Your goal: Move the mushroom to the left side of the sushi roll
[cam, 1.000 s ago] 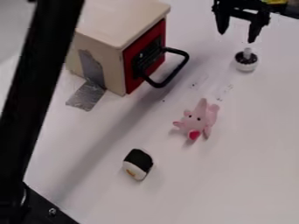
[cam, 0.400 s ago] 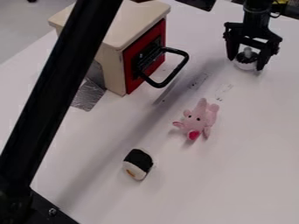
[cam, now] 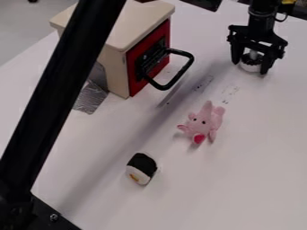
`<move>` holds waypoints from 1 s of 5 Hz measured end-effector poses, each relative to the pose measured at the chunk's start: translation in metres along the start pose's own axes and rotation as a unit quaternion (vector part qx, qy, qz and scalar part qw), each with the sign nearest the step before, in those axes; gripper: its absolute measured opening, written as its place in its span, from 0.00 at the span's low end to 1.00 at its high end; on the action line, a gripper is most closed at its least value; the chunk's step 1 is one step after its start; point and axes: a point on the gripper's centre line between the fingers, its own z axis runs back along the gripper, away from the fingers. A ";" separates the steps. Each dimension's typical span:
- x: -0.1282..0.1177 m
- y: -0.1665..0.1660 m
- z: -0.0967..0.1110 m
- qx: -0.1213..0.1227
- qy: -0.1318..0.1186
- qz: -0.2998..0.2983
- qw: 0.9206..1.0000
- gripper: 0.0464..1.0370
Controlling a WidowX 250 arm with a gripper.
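At the upper right, the black gripper (cam: 252,68) hangs low over the table, its two fingers apart, one on each side of the mushroom (cam: 250,66). The mushroom is white with a dark ring around a pale stem, and the gripper partly covers it. Whether the fingers touch it I cannot tell. The sushi roll (cam: 141,168), white with a black band and an orange spot, lies at the lower middle of the table.
A pink plush toy (cam: 203,123) lies between the sushi roll and the mushroom. A cream box with a red door (cam: 148,59) and black handle (cam: 174,81) stands at the upper left. The black arm link (cam: 63,94) crosses the left side above the white table (cam: 240,179).
The gripper has come down from above the mushroom and now straddles it, fingers still apart. The arm link on the left has swung to the right at its top. Mushroom, sushi roll and plush toy look unmoved.
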 end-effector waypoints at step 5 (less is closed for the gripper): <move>-0.136 0.017 0.126 0.030 -0.023 0.008 0.999 0.84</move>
